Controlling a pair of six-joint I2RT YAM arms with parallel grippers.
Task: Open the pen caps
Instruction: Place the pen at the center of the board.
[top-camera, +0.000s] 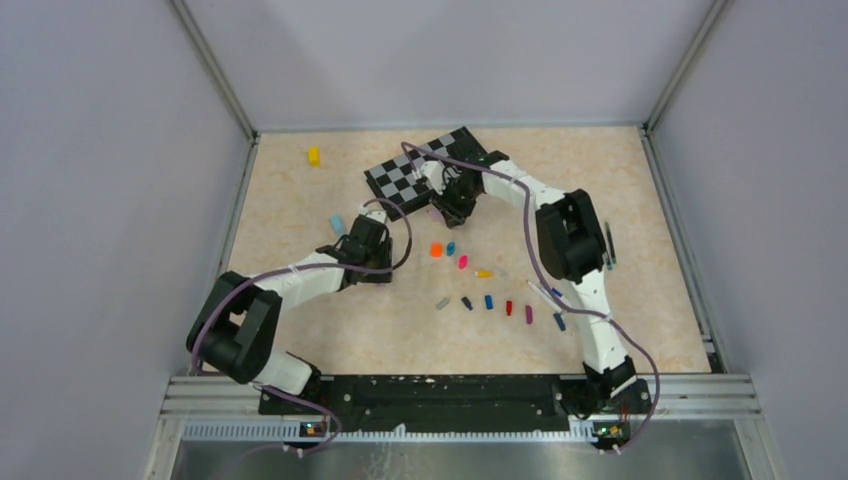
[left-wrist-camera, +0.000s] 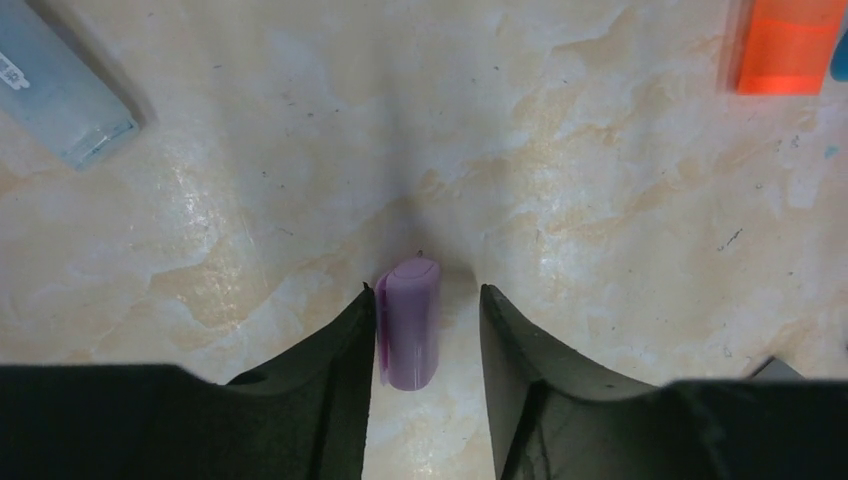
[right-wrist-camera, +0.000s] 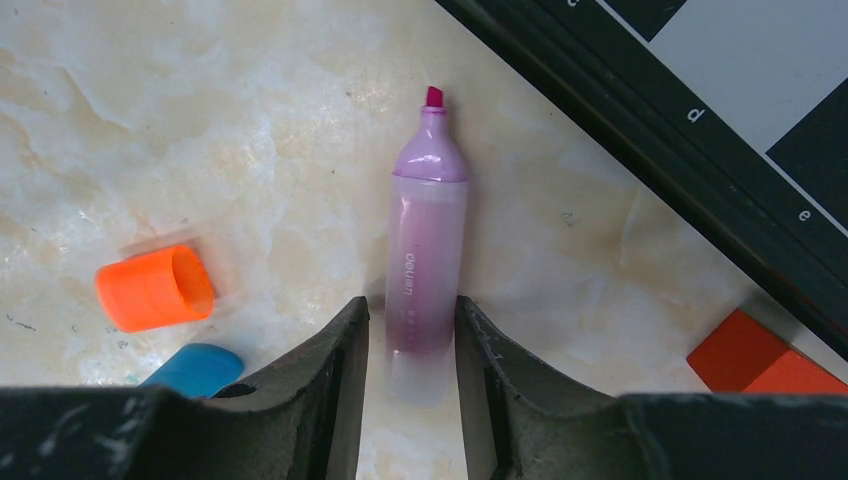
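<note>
A lilac pen cap (left-wrist-camera: 410, 320) lies on the table between the fingers of my left gripper (left-wrist-camera: 425, 295). It rests against the left finger, with a gap to the right one, so that gripper is open. My right gripper (right-wrist-camera: 410, 305) stands open around the tail of an uncapped purple pen (right-wrist-camera: 425, 230) that lies flat, tip pointing away. In the top view the left gripper (top-camera: 365, 240) is left of centre. The right gripper (top-camera: 455, 205) is beside the chessboard (top-camera: 425, 170). Several loose caps (top-camera: 463, 263) lie mid-table.
An orange cap (right-wrist-camera: 155, 288) and a blue cap (right-wrist-camera: 195, 368) lie left of the right gripper. The chessboard edge (right-wrist-camera: 640, 150) and an orange block (right-wrist-camera: 765, 355) are to its right. A light blue piece (left-wrist-camera: 60, 90) lies far left of the left gripper. A yellow block (top-camera: 313, 156) sits at the back.
</note>
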